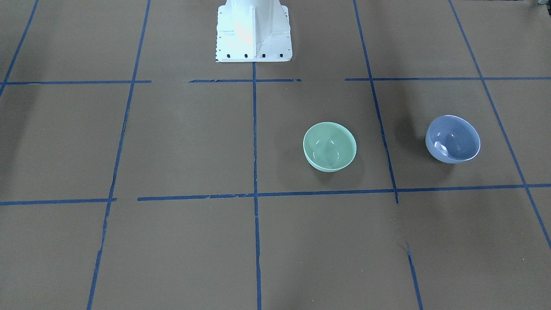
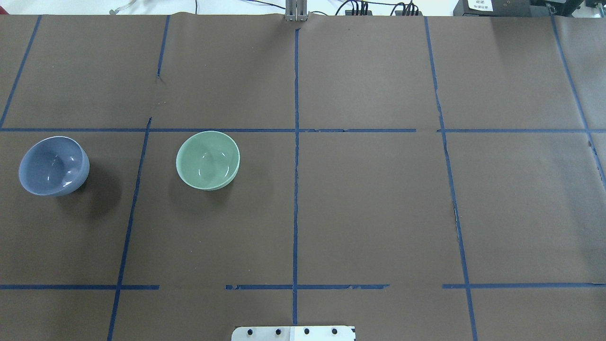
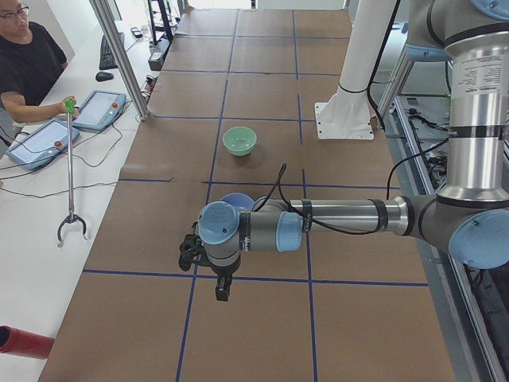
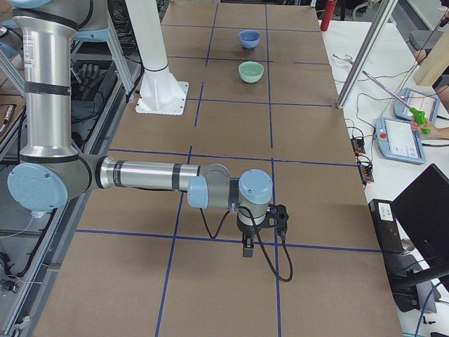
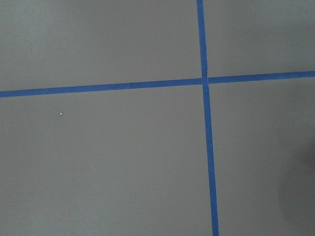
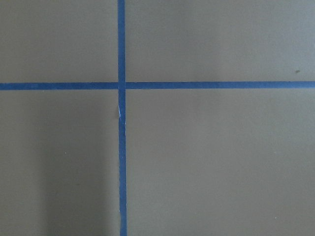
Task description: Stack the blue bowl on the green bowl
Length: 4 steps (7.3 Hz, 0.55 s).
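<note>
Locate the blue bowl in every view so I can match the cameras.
Exterior front-facing: blue bowl, right of centre.
Overhead exterior: far left.
Exterior left: mid-frame, mostly hidden behind the left arm; a sliver shows.
Exterior right: top, far end.
Left wrist-mounted: not in it.
Right wrist-mounted: not in it.
Shared landmark: the green bowl beside it, one tape line between them.
</note>
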### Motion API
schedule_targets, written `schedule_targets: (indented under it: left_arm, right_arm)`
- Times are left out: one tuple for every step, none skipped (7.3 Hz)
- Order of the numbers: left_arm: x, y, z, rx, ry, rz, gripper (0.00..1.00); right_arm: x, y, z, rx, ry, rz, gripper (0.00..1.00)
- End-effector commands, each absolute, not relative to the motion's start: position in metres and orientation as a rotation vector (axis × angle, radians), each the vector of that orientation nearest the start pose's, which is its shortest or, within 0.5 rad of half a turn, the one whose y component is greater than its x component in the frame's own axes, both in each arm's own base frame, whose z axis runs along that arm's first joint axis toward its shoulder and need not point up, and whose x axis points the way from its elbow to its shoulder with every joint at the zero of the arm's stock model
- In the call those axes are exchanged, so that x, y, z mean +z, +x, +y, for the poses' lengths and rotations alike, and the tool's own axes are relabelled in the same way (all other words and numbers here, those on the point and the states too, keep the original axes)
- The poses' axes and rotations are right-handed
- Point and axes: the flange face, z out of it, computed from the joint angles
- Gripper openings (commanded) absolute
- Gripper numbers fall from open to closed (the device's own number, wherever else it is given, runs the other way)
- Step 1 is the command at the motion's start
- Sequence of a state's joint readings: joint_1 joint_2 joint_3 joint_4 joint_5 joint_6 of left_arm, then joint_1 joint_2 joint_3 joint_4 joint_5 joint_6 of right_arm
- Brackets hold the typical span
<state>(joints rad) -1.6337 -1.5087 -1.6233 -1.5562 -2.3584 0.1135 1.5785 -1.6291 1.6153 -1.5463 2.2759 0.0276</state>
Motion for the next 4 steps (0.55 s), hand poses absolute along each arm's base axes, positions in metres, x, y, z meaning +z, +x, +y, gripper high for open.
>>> schedule_targets:
  left_arm:
    - [0.654,-0.091,-0.46,0.04,0.046,0.788,1.0]
    - [0.644,-0.091,-0.468,0.051,0.068,0.786,1.0]
    - [0.624,-0.091,-0.477,0.071,0.108,0.771,1.0]
    - [0.612,-0.091,-0.482,0.084,0.132,0.771,1.0]
  right_arm:
    - [0.667,0.072,-0.467,0.03,0.003,-0.706,1.0]
    - [0.667,0.072,-0.467,0.03,0.003,-0.704,1.0]
    - [0.667,0.072,-0.467,0.03,0.003,-0.704,1.0]
    - [0.667,0.072,-0.467,0.031,0.002,-0.704,1.0]
